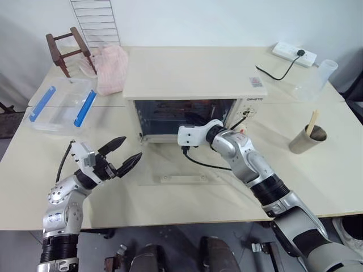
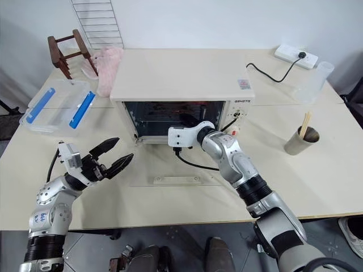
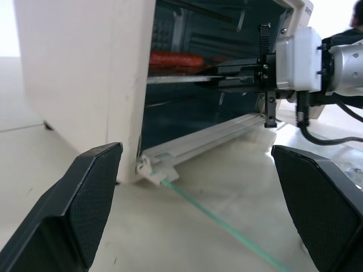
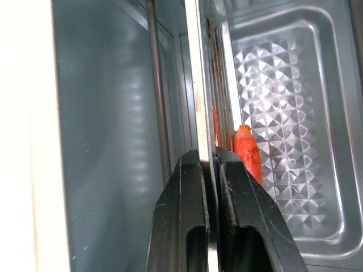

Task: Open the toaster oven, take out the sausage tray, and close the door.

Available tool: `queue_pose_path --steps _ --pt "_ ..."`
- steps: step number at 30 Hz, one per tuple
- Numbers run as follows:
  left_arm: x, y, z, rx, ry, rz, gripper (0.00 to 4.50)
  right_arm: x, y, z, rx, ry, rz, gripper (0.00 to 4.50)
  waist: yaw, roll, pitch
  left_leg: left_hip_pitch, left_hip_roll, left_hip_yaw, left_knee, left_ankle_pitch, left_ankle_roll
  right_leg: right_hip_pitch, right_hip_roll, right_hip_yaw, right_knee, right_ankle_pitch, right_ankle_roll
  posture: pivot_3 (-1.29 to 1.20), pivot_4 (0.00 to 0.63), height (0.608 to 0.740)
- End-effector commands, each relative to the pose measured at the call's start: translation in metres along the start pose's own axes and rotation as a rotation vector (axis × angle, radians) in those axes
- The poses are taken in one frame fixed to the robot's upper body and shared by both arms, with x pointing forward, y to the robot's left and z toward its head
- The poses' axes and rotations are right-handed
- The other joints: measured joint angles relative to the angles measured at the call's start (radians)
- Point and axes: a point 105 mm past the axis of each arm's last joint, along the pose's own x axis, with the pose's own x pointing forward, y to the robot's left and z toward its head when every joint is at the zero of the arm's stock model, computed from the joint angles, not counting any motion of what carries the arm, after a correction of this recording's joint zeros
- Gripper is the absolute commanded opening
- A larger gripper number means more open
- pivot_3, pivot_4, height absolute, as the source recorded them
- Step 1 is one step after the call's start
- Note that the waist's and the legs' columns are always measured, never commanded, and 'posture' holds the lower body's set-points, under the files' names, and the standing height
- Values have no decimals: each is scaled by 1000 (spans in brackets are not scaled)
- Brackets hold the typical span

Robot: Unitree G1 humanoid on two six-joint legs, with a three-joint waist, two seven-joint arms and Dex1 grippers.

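The cream-white toaster oven (image 1: 193,73) stands mid-table with its door (image 1: 182,178) folded down flat onto the table, bar handle toward me. Inside, the silver sausage tray (image 3: 181,79) sits level on its rack with a red sausage (image 3: 176,58) on it. My right gripper (image 4: 209,156) reaches into the oven mouth and is shut on the tray's thin front edge (image 4: 202,85), the sausage (image 4: 248,150) just beyond its fingers. My left gripper (image 1: 131,147) hovers open and empty over the table, in front of the oven's left corner.
A clear plastic box with blue clips (image 1: 62,103) lies at the left. Behind it are a wooden stand (image 1: 67,50) and a pink cloth (image 1: 112,67). A metal cup with sticks (image 1: 308,139), a clear cup (image 1: 317,76) and a power strip (image 1: 294,54) sit at the right.
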Motion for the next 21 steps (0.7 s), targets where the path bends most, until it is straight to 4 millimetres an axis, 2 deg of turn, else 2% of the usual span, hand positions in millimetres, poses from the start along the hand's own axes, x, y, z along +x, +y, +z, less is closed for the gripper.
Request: queue_pose_path --steps 1,6,10,17,21 --pt "2 -2 3 14 -13 -17 4500 -10 -28 32 28 -128 -90 19 -5 0 0 0 0 0 0 0 0 0 0 0 0 0 0 0 150 740" --pt "3 -1 3 9 -12 -21 4500 -32 -15 36 68 -158 -51 19 -2 0 0 0 0 -1 0 0 0 0 0 -1 0 0 0 0 150 740" --pt "6 -5 1 -15 4 -53 4500 -57 0 30 90 -165 -26 19 6 0 0 0 0 -2 0 0 0 1 0 -1 0 0 0 0 150 740" --pt "2 -8 -1 -49 56 -87 4500 -89 5 22 82 -125 -22 19 30 0 0 0 0 -2 2 0 0 2 0 -1 -1 0 0 0 150 740" --pt "2 -7 -3 -68 78 -106 4500 -104 7 25 69 -118 -15 19 52 -1 0 0 -1 -2 3 0 0 3 0 -1 -1 0 0 0 150 740"
